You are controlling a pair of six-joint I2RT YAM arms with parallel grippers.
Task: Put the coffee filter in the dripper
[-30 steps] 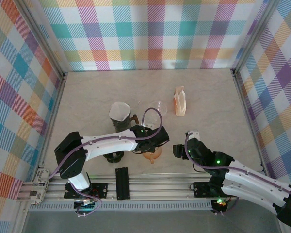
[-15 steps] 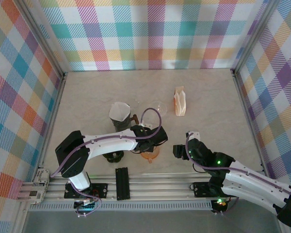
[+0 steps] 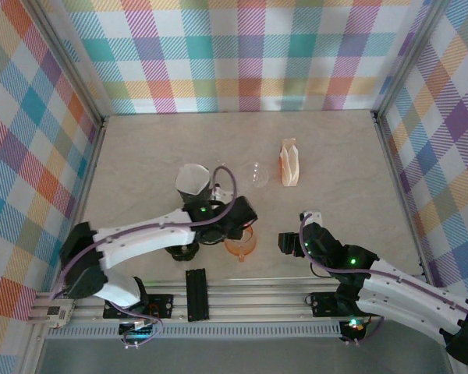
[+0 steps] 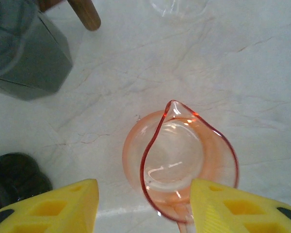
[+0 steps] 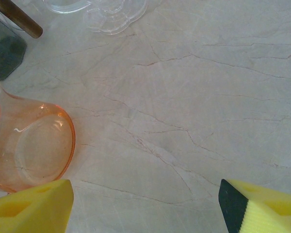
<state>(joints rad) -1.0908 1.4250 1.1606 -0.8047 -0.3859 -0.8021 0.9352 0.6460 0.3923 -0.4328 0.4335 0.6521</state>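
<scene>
While the left gripper (image 4: 143,187) and right gripper (image 5: 145,189) hung spread, empty, by the orange jug (image 4: 179,160) near centre, the coffee filter (image 3: 192,179) sat in the grey pot (image 3: 196,198) just far-left; fetching it by a light rim pinch seemed next.

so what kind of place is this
Likely a robot test cell: plaid walls on a metal frame, a left arm and right arm bolted to a rail at the table edge, an orange glass jug set out.

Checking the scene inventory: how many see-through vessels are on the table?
2: an orange jug at the left pincer, and a clear glass piece farther back, mid-table. Another may blend in.
</scene>
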